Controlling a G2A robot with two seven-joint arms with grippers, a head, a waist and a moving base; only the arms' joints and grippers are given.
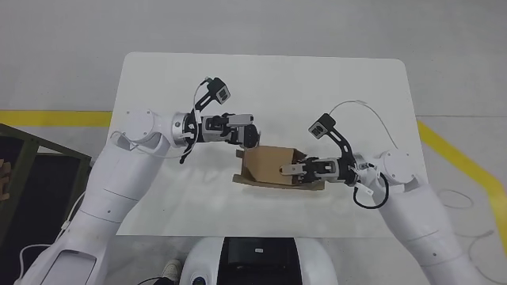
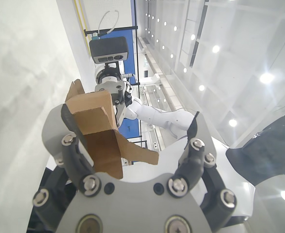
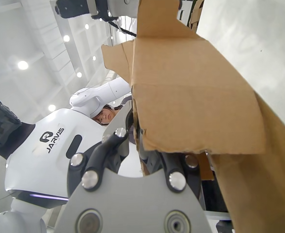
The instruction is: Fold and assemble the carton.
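Cardboard carton (image 1: 268, 165) tight in the right pincer (image 1: 293, 169), left pincer (image 1: 252, 136) wide apart just beside it.

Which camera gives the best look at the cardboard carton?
The top view: it takes in the whole carton, with the table around it. The left wrist view shows one open end with flaps; the right wrist view, one side panel up close.

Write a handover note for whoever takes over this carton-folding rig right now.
Left gripper: open, at the far left corner of the carton.
Right gripper: shut on the carton's right wall.
Carton: held up over the table, middle, near the robot.
Done: body opened up roughly into a box shape.
Left: flaps stick out unfolded; fold and tuck them.
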